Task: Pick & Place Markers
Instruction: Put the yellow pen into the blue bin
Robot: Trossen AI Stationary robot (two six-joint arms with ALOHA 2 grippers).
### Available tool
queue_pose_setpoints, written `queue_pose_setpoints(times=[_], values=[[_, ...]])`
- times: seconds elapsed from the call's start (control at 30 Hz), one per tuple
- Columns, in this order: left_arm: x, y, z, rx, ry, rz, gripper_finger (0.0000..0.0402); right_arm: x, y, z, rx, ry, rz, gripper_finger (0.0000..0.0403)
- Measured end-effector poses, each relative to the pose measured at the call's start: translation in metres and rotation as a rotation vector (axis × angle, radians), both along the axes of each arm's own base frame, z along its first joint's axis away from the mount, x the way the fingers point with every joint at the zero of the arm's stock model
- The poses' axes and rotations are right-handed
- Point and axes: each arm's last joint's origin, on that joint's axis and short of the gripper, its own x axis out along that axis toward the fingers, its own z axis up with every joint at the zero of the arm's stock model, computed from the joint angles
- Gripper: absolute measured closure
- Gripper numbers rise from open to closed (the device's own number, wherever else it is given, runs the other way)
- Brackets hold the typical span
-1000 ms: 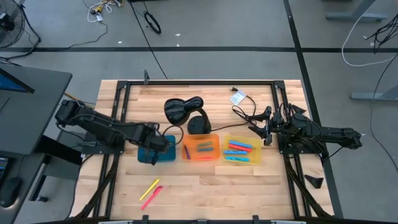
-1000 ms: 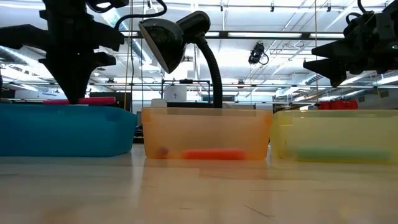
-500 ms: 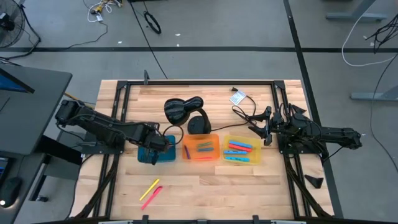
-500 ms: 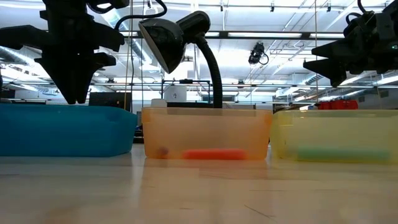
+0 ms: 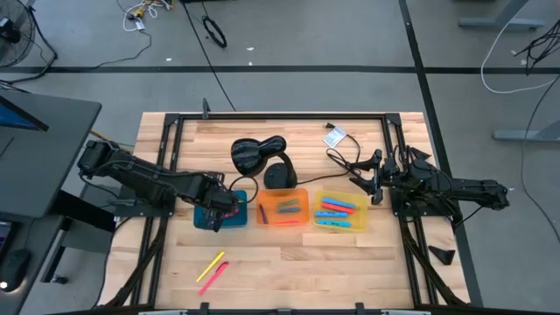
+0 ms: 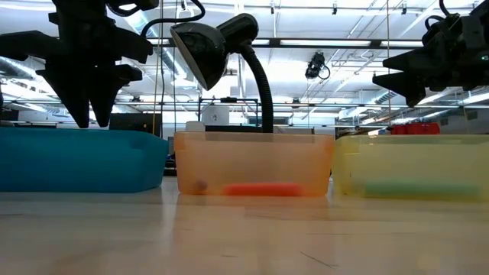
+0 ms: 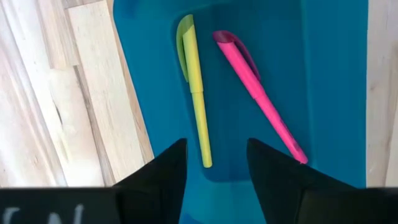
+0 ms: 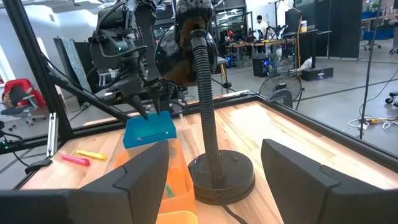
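Nearest the desk's front edge, we are seeing 2 markers, a yellow marker and a pink marker, lying side by side on the bare wood, not yet collected.

Further back, we are holding the left end effector just above the blue tray. In the left wrist view its fingers are spread apart with nothing between them, and a yellow-green marker and a pink one are lying flat on the tray floor below, angled slightly away from each other.

Beside the blue tray, the orange tray and the yellow tray are each holding several markers. Behind the orange tray a black desk lamp is standing with its cord trailing off.

At the desk's right edge, the right end effector is waiting, fingers wide apart and empty.

We are judging that the 2 loose markers are what remains. The risks from here:
- Lifting out, the left fingers could be catching the blue tray's wall and shoving the tray toward the orange one.
- The 2 loose markers are lying so close together that a grasp could be pinching both or flicking one off the desk.
- Reaching low, the arm could be brushing the lamp cord.
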Motion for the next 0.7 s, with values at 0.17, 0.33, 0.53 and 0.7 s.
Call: queue_pose_setpoints(times=[0.17, 0.33, 0.53, 0.7], values=[[0.000, 0.000, 0.000, 0.000, 0.000, 0.000, 0.0228, 0.000, 0.000, 0.000, 0.000, 0.000, 0.000, 0.0144], [-0.003, -0.006, 0.002, -0.004, -0.006, -0.032, 0.0228, 0.000, 0.000, 0.000, 0.000, 0.000, 0.000, 0.0144], [-0.006, -0.010, 0.006, -0.052, -0.023, -0.023, 0.0228, 0.000, 0.000, 0.000, 0.000, 0.000, 0.000, 0.0144], [-0.013, -0.013, 0.015, -0.086, -0.058, 0.002, 0.0228, 0.000, 0.000, 0.000, 0.000, 0.001, 0.000, 0.0144]])
